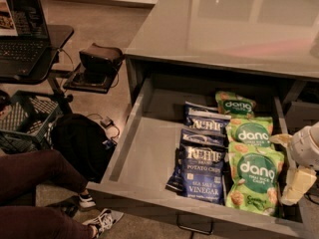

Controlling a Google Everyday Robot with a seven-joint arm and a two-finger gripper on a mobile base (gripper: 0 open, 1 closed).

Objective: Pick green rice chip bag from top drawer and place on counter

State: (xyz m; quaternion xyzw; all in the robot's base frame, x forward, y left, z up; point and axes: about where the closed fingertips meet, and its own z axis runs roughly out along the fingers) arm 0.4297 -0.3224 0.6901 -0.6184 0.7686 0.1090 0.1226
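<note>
The top drawer [149, 148] stands pulled open under the glossy grey counter [224, 29]; its dark pull handle [194, 228] shows at the front. Three green rice chip bags lie flat in a row along its right side: front [254, 180], middle [249, 132], back [235, 103]. My gripper [288, 163] is at the right edge of the camera view, just right of the front and middle green bags, above the drawer's right side. Its pale fingers [294, 185] are apart and hold nothing.
Dark blue Kettle chip bags [202, 171] lie left of the green ones. Left of the drawer are a laptop [22, 29] on a stand, a black bag [79, 138], a crate [25, 118] and a seated person's legs [35, 183] and shoe [102, 218].
</note>
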